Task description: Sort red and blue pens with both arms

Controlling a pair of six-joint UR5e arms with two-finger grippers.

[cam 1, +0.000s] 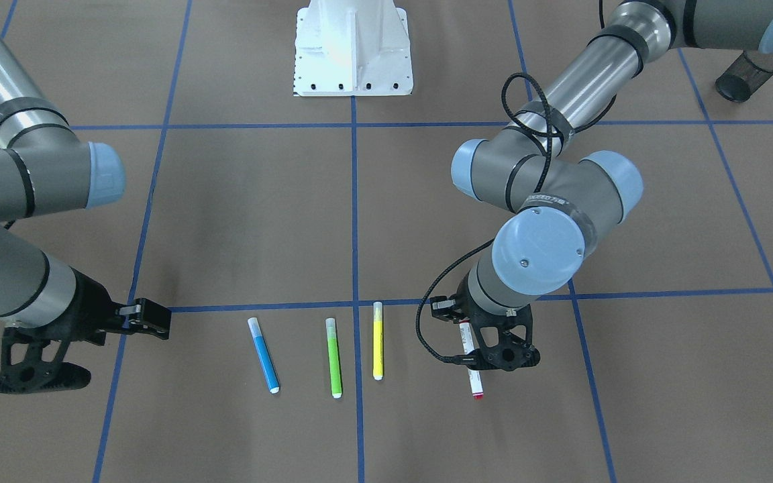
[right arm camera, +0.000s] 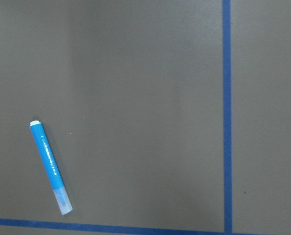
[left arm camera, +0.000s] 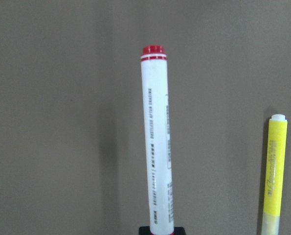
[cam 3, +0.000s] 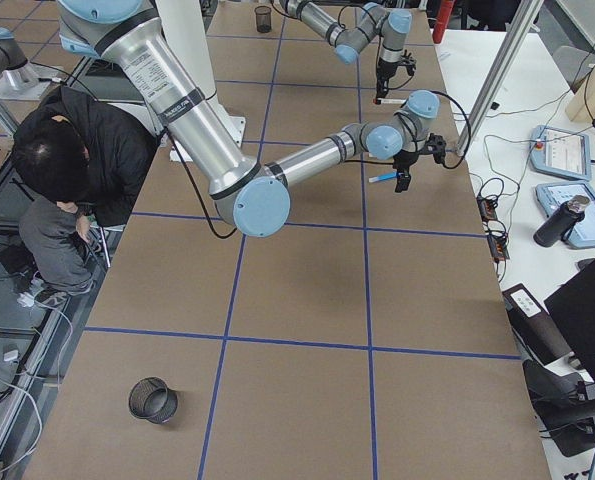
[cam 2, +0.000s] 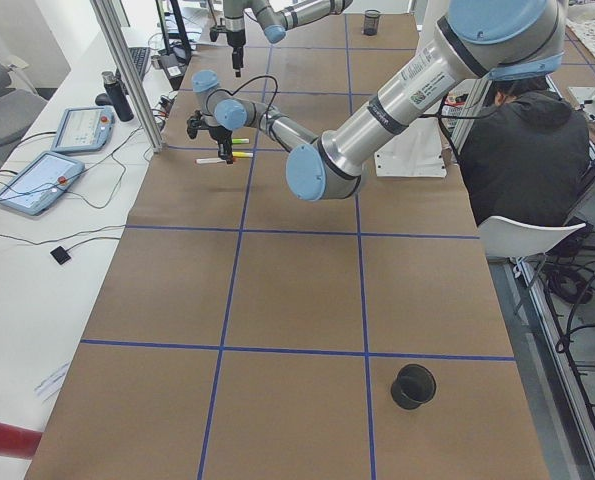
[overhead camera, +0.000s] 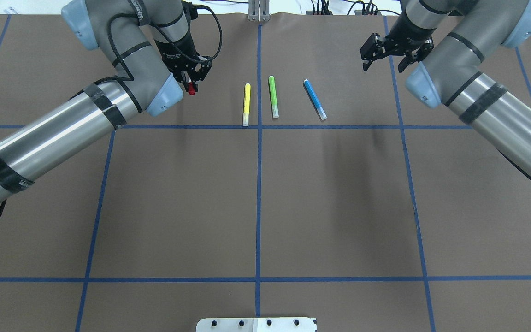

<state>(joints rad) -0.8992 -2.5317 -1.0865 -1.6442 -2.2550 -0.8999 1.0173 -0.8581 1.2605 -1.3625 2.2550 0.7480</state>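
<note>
Yellow pen (cam 1: 378, 341) beside seemingly gripped red pen (left arm camera: 157, 142); green pen (cam 1: 334, 359) beyond.

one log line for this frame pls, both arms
left gripper: shut on red pen | right gripper: open, empty, apart from blue pen | blue pen: not yet picked | green pen, yellow pen: untouched

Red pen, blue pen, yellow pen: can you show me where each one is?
red pen (left arm camera: 155, 142): left wrist view, middle of its white barrel.
blue pen (cam 1: 264, 356): front-facing view, middle of its blue barrel.
yellow pen (overhead camera: 246, 103): overhead view, middle of its yellow barrel.
</note>
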